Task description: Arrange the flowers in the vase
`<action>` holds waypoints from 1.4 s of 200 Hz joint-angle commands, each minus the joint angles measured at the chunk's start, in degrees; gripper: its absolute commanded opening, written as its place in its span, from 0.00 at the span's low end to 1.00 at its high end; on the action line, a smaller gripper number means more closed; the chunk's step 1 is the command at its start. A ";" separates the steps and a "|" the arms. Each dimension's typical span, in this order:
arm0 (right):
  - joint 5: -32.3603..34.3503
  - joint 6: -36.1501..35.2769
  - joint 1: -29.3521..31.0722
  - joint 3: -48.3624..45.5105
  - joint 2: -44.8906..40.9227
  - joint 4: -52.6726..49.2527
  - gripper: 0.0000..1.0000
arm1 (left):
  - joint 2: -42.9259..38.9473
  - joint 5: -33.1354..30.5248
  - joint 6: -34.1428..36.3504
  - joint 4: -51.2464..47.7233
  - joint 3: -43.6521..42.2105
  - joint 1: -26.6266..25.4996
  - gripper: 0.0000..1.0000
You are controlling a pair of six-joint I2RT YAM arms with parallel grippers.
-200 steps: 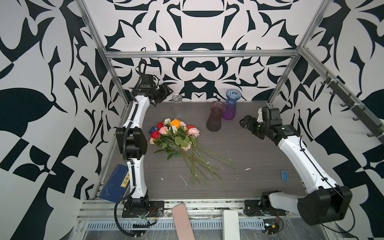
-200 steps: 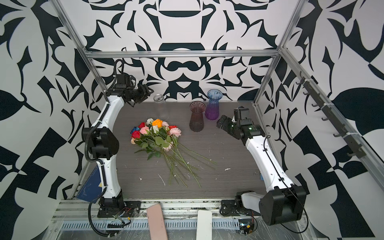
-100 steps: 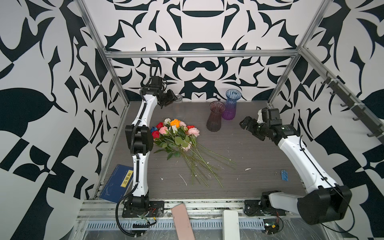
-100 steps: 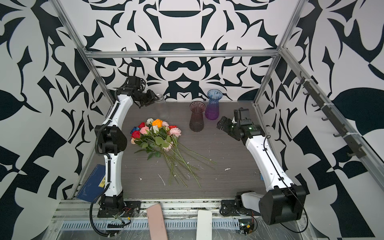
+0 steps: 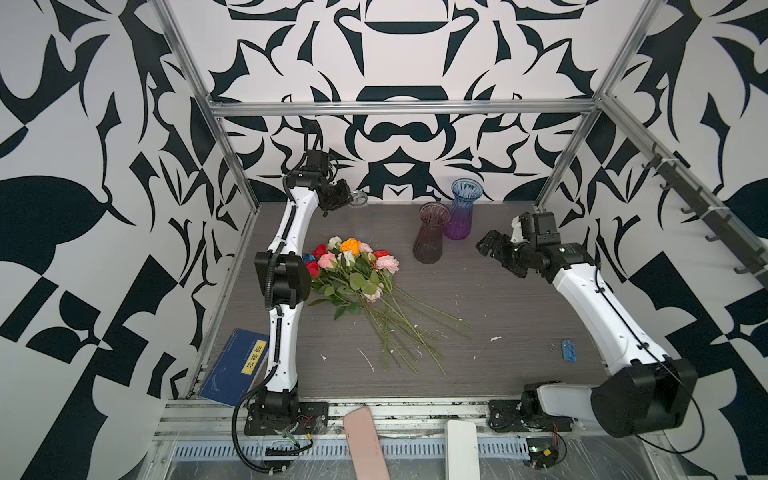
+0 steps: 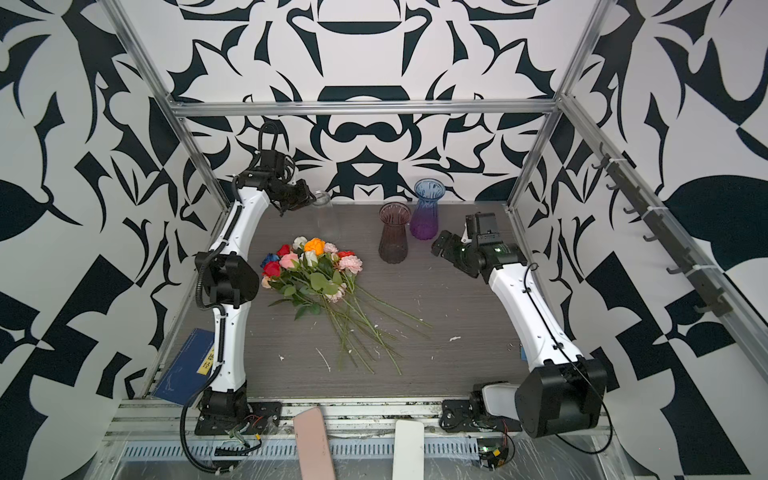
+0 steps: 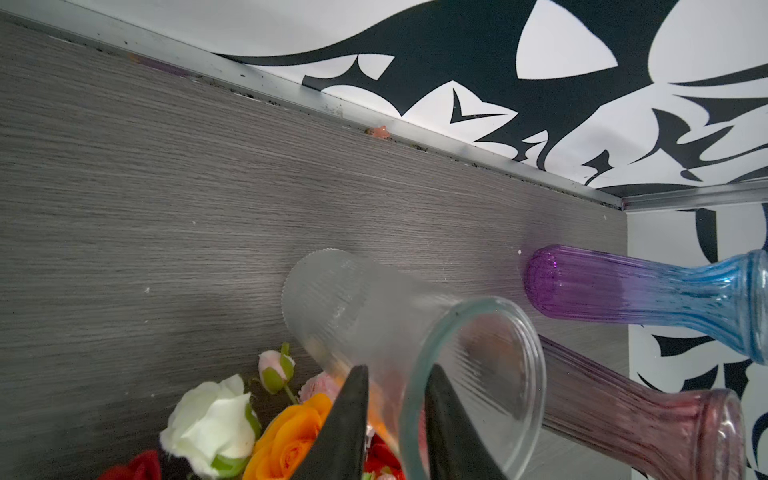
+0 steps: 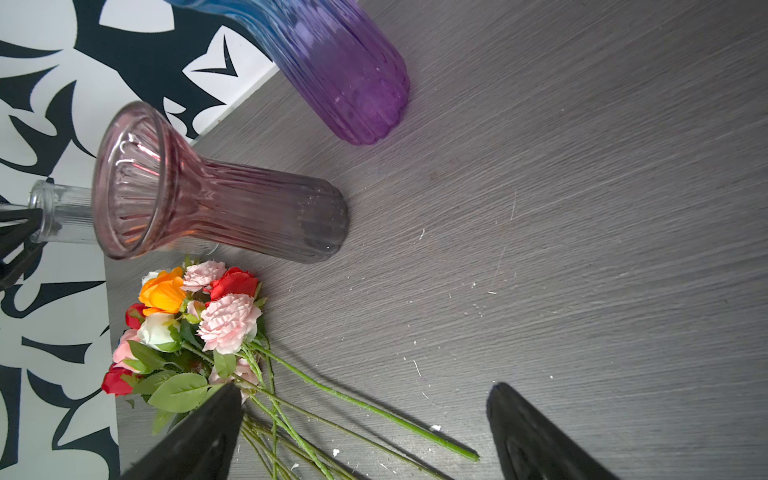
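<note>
We find the flowers (image 5: 353, 270) lying left of centre on the table (image 5: 498, 299), stems toward the front. Behind them, rightward, the front vase (image 5: 430, 237) stands just beside the rear vase (image 5: 460, 214). A third vase (image 5: 360, 199) stands back left; a book (image 5: 230, 374) lies front left.

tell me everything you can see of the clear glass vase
The clear vase is an empty, see-through cylinder of ribbed glass with a thick smooth rim. It stands upright on the grey table near the back wall, behind the flowers. The left gripper straddles its rim wall, one finger inside the mouth and one outside; whether they pinch the glass is not clear.
</note>
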 commanded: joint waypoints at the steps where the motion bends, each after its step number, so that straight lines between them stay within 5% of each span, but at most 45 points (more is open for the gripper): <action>1: -0.92 -1.07 0.18 2.25 0.02 0.46 0.96 | 1.40 -1.12 4.01 -8.35 0.05 -0.13 0.20; 11: -0.97 -1.12 0.18 2.32 0.35 0.69 0.96 | 1.27 -1.38 4.62 -9.15 -0.22 -0.19 0.10; 54: -2.06 -1.08 0.18 3.45 2.27 1.69 0.95 | -0.82 -1.75 6.54 -9.82 -2.82 -0.22 0.00; 98: -3.23 -1.15 0.18 4.18 3.92 2.21 0.95 | -3.75 0.32 5.92 -8.68 -1.98 -0.13 0.00; 167: -4.24 -1.07 0.18 2.74 4.26 3.28 0.95 | -10.90 16.33 -1.96 1.18 -9.47 -0.37 0.00; 280: -4.90 -0.99 0.27 1.19 3.68 4.08 0.95 | -19.98 17.26 -0.45 -2.37 -17.01 -4.29 0.00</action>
